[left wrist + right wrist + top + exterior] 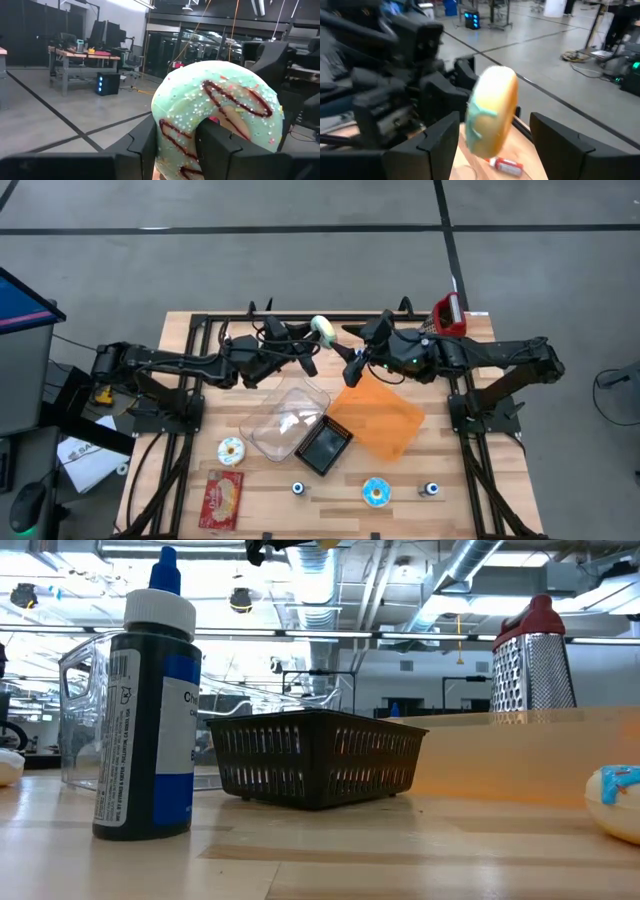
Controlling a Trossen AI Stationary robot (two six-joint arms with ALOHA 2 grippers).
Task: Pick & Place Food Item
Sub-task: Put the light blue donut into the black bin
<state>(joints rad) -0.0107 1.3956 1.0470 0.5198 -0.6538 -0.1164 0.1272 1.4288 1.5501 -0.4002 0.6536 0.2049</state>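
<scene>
Two arms meet in the air over the far edge of the bench (250,510), passing one food item between them.

Step in hand: a handover of the green-iced doughnut (322,328). The left gripper (180,145) pinches the doughnut through its ring, held well above the bench. The right gripper (492,137) has its jaws spread wide, one on each side of the doughnut and not touching it. To do it well, the right jaws should probably centre on the doughnut and press lightly before the left lets go; soft icing may smear or slip.

Surface, largest first: slatted wooden bench; orange mat (378,420); clear tub (285,418); black mesh basket (323,448); red packet (222,500); grater (447,314); two more doughnuts (231,449); small bottles (298,488).

Room: grey concrete floor with dark lines, desks, ducting overhead.
</scene>
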